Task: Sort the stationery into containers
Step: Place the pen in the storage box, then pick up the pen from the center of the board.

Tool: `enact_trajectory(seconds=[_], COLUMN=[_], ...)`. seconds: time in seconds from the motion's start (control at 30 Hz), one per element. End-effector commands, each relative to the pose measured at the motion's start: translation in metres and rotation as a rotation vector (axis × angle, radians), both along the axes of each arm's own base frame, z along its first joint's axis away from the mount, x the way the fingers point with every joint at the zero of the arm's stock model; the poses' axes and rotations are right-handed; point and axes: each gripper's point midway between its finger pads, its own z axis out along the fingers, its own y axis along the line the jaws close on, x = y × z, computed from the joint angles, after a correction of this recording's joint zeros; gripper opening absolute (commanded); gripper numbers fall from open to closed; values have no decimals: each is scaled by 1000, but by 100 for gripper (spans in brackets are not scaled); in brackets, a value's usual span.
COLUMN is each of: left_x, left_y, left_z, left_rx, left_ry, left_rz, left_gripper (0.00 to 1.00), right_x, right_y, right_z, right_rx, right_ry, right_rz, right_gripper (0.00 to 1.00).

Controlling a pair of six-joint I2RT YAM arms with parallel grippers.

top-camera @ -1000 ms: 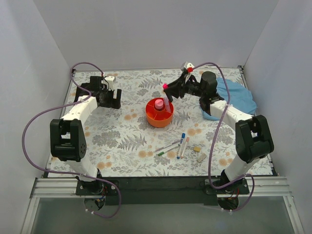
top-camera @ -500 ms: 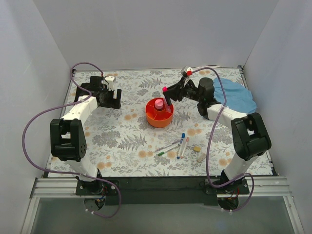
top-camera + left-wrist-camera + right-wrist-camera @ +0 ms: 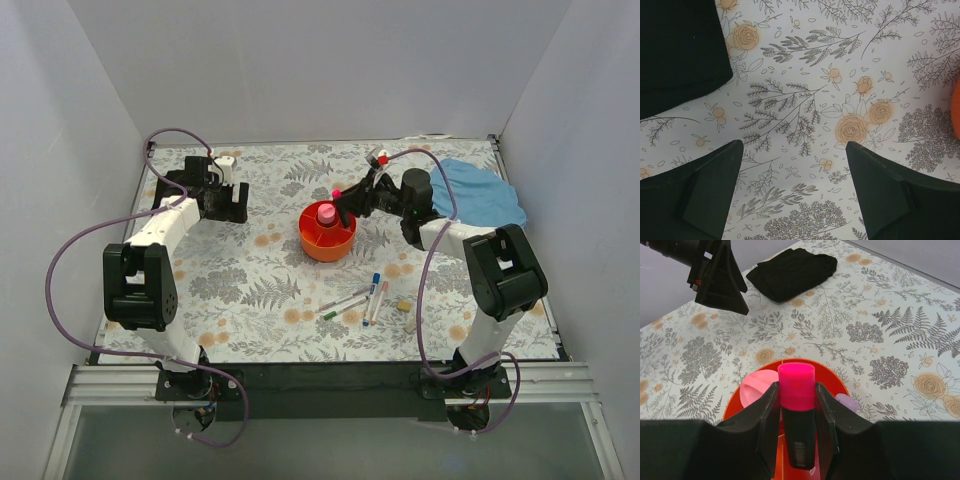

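Note:
My right gripper is shut on a pink highlighter, held upright with its pink cap up, just above the round orange tray. A pink bottle stands in the tray's centre cup. A lilac marker lies in the tray beside my right finger. Thin pens with blue, orange and green caps lie on the table in front of the tray, with two beige erasers next to them. My left gripper hovers open and empty over the table at the far left.
A black cloth lies beside the left gripper. A light blue cloth is bunched at the back right behind the right arm. The tray's edge shows at the right of the left wrist view. White walls enclose the flowered table.
My right gripper has come down and slightly forward with the highlighter, closer over the orange tray. The left arm has not moved.

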Motion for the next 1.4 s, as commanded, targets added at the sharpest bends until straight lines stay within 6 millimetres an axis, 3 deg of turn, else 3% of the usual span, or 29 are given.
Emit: enact_trajectory(seconds=[0.0, 0.07, 0.13, 0.17, 0.23, 0.33, 0.37, 0.4, 0.57, 0.63, 0.7, 0.73, 0.77, 0.8, 0.83, 0.87, 0.9, 0.93, 0.97, 1.1, 1.2, 1.3, 1.37], left_x=[11, 11, 10, 10, 10, 10, 10, 11, 17, 20, 22, 21, 19, 17, 13, 11, 7, 4, -1, -17, -25, -35, -43], left_y=[2, 2, 3, 4, 4, 5, 4, 5, 2, 3, 5, 5, 5, 5, 5, 5, 5, 5, 5, 0, 2, 4, 4], left_z=[10, 11, 10, 10, 13, 17, 19, 19, 36, 49, 66, 71, 82, 87, 88, 91, 101, 104, 105, 127, 130, 136, 140], left_rx=[6, 10, 12, 13, 17, 19, 17, 16, 4, 5, 11, 12, 8, 7, 2, -1, -5, -10, -15, -46, -45, -43, -44], left_ry=[-32, -34, -33, -33, -41, -52, -56, -58, -102, -136, -181, -195, -224, -238, -242, -249, -276, -280, -283, -336, -350, -373, -388], left_rz=[13, 14, 16, 16, 19, 22, 22, 22, 22, 22, 32, 33, 32, 33, 35, 35, 33, 35, 39, 19, 27, 35, 33], left_gripper=[85, 85, 85, 85, 86, 86, 86, 86, 86, 86, 86, 86, 86, 86, 86, 86, 86, 86, 86, 86, 86, 86, 86], right_x=[6, 6, 5, 3, 1, -1, -3, -3, -6, -7, -14, -21, -36, -43, -52, -71, -89, -102, -129, -196, -238, -265, -271], right_y=[2, 2, 2, 3, 1, -1, -2, -2, -8, -12, -17, -19, -18, -17, -15, -16, -6, -3, -7, 2, 2, 3, 4], right_z=[7, 1, 2, 2, 8, 18, 18, 20, 35, 61, 68, 88, 80, 81, 91, 68, 60, 45, 35, -15, -48, -71, -80], right_rx=[26, 21, 22, 21, 24, 23, 17, 12, -21, -36, -96, -105, -138, -190, -217, -285, -355, -408, -476, -678, -796, -858, -880], right_ry=[-71, -67, -70, -67, -77, -86, -81, -89, -101, -174, -229, -286, -259, -340, -387, -295, -387, -374, -294, -333, -318, -277, -245], right_rz=[-14, -8, -1, 6, 8, 6, 8, 8, 4, 2, 22, 36, 106, 159, 203, 280, 390, 463, 562, 858, 1025, 1115, 1131], right_gripper=[1, 5, 23, 36, 49, 58, 72, 76, 77, 77, 77, 77, 76, 75, 75, 75, 74, 73, 68, 65, 60, 58, 54])
